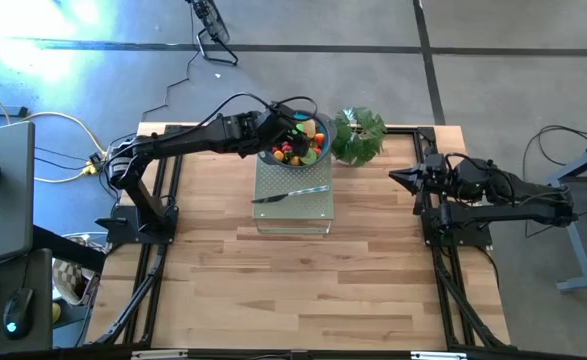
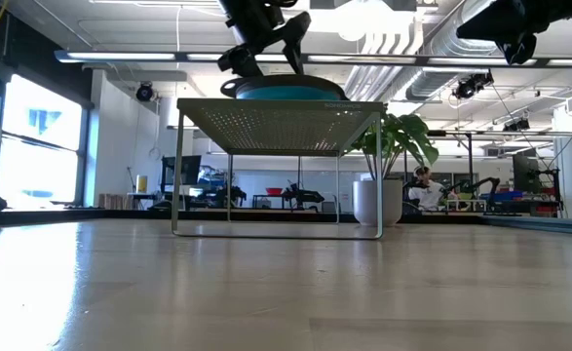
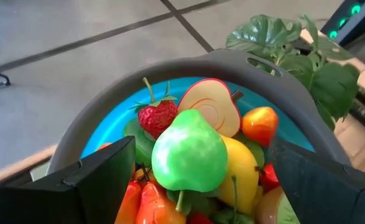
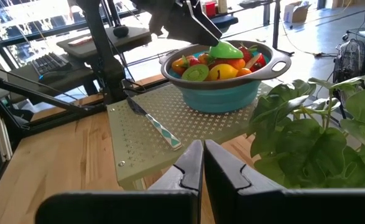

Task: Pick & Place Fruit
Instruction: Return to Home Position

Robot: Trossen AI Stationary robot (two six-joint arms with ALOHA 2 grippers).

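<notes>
The blue bowl with a grey rim (image 3: 188, 65) stands on a perforated metal stand (image 1: 293, 205) at the far middle of the table. It is heaped with toy fruit (image 1: 298, 148): a green pear (image 3: 188, 155) on top, a strawberry (image 3: 158, 117), a halved apple (image 3: 212, 111), and orange and yellow pieces. My left gripper (image 3: 202, 146) hangs open over the bowl, slanting down, one finger on either side of the pear, with a gap to each. My right gripper (image 4: 203, 149) is shut and holds nothing, raised at the table's right side (image 1: 393, 178).
A slim silver knife (image 1: 291, 194) lies on the stand in front of the bowl. A leafy green plant (image 1: 358, 135) stands just right of the bowl, between it and my right arm. The near half of the wooden table (image 1: 293, 290) is bare wood.
</notes>
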